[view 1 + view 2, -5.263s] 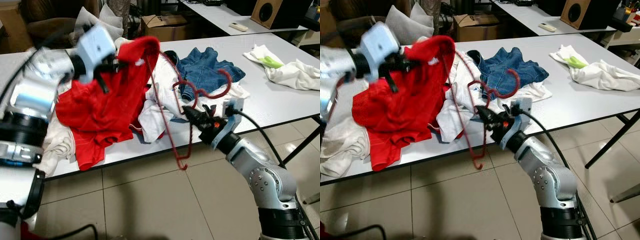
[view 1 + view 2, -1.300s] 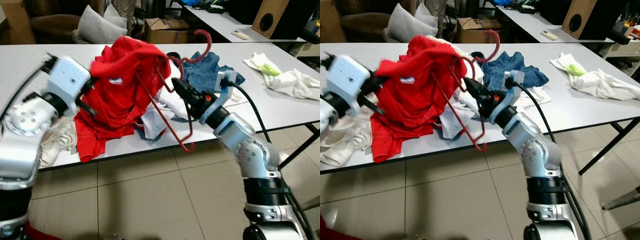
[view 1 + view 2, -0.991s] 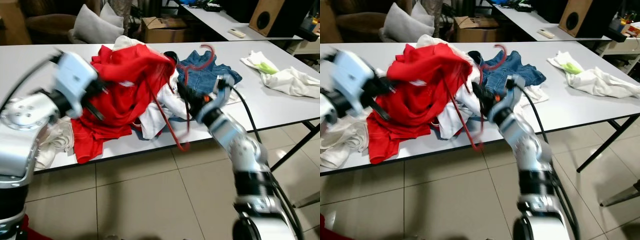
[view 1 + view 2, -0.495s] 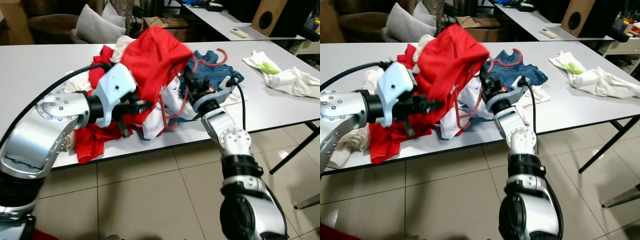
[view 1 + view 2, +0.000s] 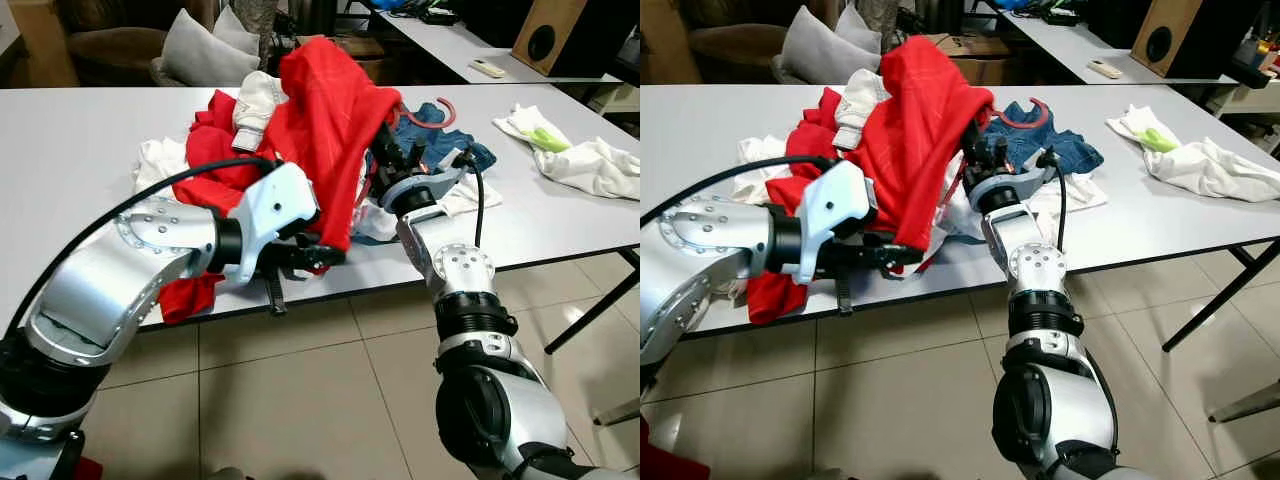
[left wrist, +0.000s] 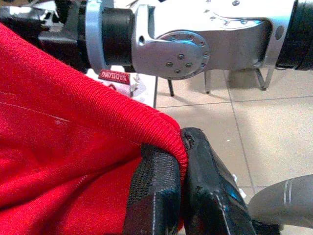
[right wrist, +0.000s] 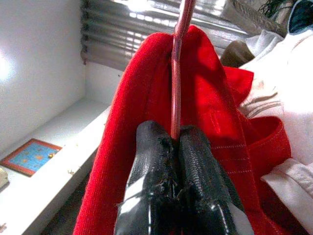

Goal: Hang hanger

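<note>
We judge the job about half done: the red garment (image 5: pixel 320 110) is draped over the red hanger (image 7: pixel 177 73), but nothing is hung up yet, and we see no rail to hang it on. Our right gripper (image 7: pixel 173 142) has its fingers pinched tight on the hanger's wire above the tabletop (image 5: pixel 80 140), with the hook (image 5: pixel 440 108) poking out over the blue jeans (image 5: pixel 1060 145). Our left gripper (image 6: pixel 178 161) has its fingers clamped on the garment's ribbed hem near the tabletop's front edge, pulling it down.

Compared with five seconds back, the hanger's frame no longer dangles bare below the tabletop edge; it is now mostly inside the cloth. Our left arm has swung from high on the left to low in front.
</note>
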Robot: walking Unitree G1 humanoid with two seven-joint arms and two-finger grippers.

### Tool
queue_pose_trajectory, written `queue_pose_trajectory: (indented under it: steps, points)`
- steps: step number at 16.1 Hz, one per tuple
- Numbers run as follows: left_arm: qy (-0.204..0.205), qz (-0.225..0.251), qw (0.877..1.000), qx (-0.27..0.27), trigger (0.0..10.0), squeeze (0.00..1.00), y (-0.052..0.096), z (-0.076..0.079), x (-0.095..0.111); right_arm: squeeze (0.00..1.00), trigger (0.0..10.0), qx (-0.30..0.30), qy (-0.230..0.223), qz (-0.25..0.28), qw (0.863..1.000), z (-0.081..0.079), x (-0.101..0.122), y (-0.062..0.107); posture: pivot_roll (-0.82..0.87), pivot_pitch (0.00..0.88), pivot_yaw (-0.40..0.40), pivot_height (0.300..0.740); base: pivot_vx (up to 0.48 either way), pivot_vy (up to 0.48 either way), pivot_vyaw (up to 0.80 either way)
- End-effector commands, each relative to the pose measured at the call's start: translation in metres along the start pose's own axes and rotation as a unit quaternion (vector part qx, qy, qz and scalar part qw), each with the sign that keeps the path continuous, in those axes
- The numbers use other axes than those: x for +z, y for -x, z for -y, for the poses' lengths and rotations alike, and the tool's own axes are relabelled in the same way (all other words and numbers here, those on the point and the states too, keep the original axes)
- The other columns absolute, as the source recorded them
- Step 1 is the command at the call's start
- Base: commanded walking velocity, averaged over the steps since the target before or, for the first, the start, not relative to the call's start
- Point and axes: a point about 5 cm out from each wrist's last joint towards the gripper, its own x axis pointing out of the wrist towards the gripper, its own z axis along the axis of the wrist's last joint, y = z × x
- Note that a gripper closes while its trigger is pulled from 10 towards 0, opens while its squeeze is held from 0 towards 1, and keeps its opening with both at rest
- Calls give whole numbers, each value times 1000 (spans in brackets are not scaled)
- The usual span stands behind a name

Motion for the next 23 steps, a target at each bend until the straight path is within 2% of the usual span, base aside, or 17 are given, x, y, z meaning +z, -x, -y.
queue_pose_trajectory:
  steps: [1, 4, 5, 6, 8, 9, 11, 12, 14, 15, 16, 18, 19, 20, 21, 22, 23]
  points:
    - [-1, 20, 999, -35, 510, 0, -6, 10, 9, 0, 10000, 36, -49, -16, 998, -20, -38, -16, 38, 0, -78, 740, 0, 0, 0]
    - [23, 97, 993, -55, 353, 0, -12, 14, 32, 0, 10000, 17, 16, -46, 999, -15, -50, -16, 42, 0, -88, 740, 0, 0, 0]
    - [31, 128, 990, -45, 667, 0, -12, 9, 43, 0, 10000, 3, 77, -71, 994, -10, -58, -15, 42, 0, -86, 740, 0, 0, 0]
    - [38, 154, 987, -26, 471, 0, -9, 0, 52, 0, 10000, -8, 135, -95, 986, -5, -65, -13, 41, 0, -85, 740, 0, 0, 0]
    - [25, 151, 987, 38, 980, 0, 2, -23, 60, 0, 10000, -12, 151, -101, 983, -3, -65, -7, 39, 0, -84, 740, 0, 0, 0]
    - [21, 145, 988, 54, 1020, 0, 5, -29, 61, 0, 10000, -14, 153, -101, 983, -3, -63, -6, 39, 0, -85, 740, 0, 0, 0]
    - [10, 128, 982, 140, 510, 0, 23, -61, 65, 0, 10000, -18, 180, -99, 978, -3, -50, 4, 28, 0, -71, 740, 0, 0, 0]
    - [7, 126, 981, 149, 510, 0, 25, -64, 66, 0, 10000, -18, 184, -98, 978, -3, -49, 5, 24, 0, -68, 740, 0, 0, 0]
    - [-16, 118, 965, 232, 902, 0, 41, -90, 72, 0, 10000, -11, 191, -98, 977, -12, -40, 11, 5, 0, -45, 740, 0, 0, 0]
    - [-32, 142, 946, 290, 1569, 0, 60, -106, 86, 0, 10000, 13, 231, -128, 964, -23, -45, 14, -4, 0, -38, 740, 0, 0, 0]
    - [-41, 159, 938, 304, 784, 0, 68, -112, 96, 0, 10000, 16, 236, -132, 963, -29, -47, 16, -8, 0, -36, 740, 0, 0, 0]
    - [-65, 197, 944, 257, 2196, 0, 70, -101, 113, 0, 10000, 20, 233, -134, 963, -37, -48, 15, -19, 0, -39, 740, 0, 0, 0]
    - [-63, 208, 944, 248, 1961, 0, 70, -98, 117, 0, 10000, 32, 227, -140, 963, -41, -49, 16, -22, 0, -44, 740, 0, 0, 0]
    - [-46, 197, 952, 229, 980, 0, 62, -91, 110, 0, 10000, 52, 219, -154, 962, -48, -52, 20, -28, 0, -45, 740, 0, 0, 0]
    - [-35, 152, 968, 197, 2196, 0, 50, -80, 88, 0, 10000, 51, 240, -160, 956, -47, -50, 23, -30, 0, -49, 740, 0, 0, 0]
    - [-4, 122, 976, 180, 3765, 0, 39, -68, 62, 0, 10000, 47, 247, -160, 955, -44, -45, 30, -33, 0, -51, 740, 0, 0, 0]
    - [22, 105, 978, 179, 7765, 0, 32, -58, 43, 0, 10000, 38, 245, -158, 956, -41, -40, 36, -40, 0, -60, 740, 0, 0, 0]
